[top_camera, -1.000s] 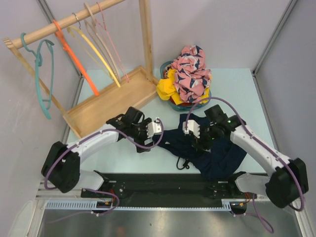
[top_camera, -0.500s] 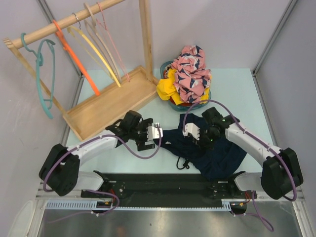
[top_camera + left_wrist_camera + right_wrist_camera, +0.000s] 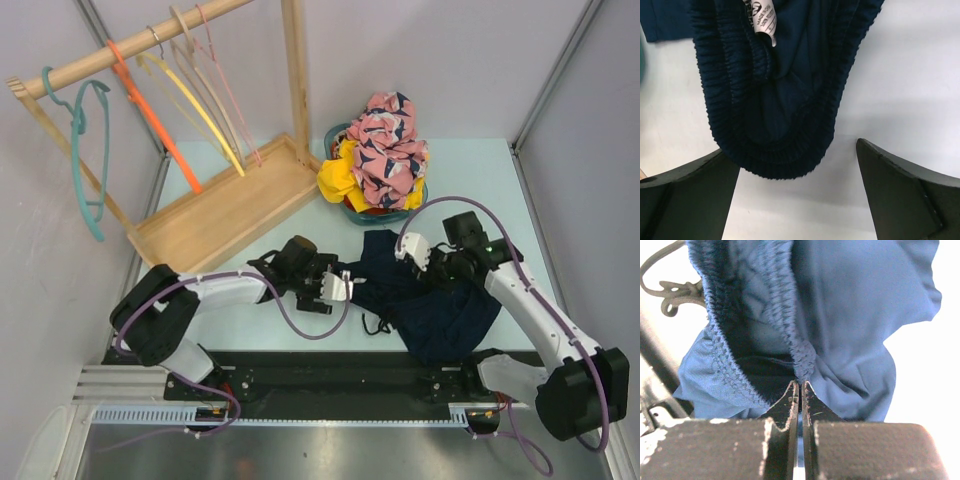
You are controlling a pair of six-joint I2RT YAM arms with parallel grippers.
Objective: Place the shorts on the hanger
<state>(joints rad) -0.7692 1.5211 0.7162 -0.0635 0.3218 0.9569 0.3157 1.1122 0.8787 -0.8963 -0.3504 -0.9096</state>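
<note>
The dark navy shorts lie crumpled on the table in front of the right arm. My right gripper is shut on a fold of the elastic waistband, which runs straight into the closed tips of that gripper. The drawstring trails off to the left. My left gripper is open at the left end of the shorts. In the left wrist view, the looped waistband sits just ahead of this gripper, touching the left finger. The pale-pink hanger hangs on the wooden rail at its right end.
A wooden rack with a tray base stands at the back left, holding teal, orange and yellow hangers. A basket heaped with pink floral and yellow garments sits behind the shorts.
My right gripper shut on the waistband and drew it to the right. The left arm reached right to the waistband's left end, still open.
</note>
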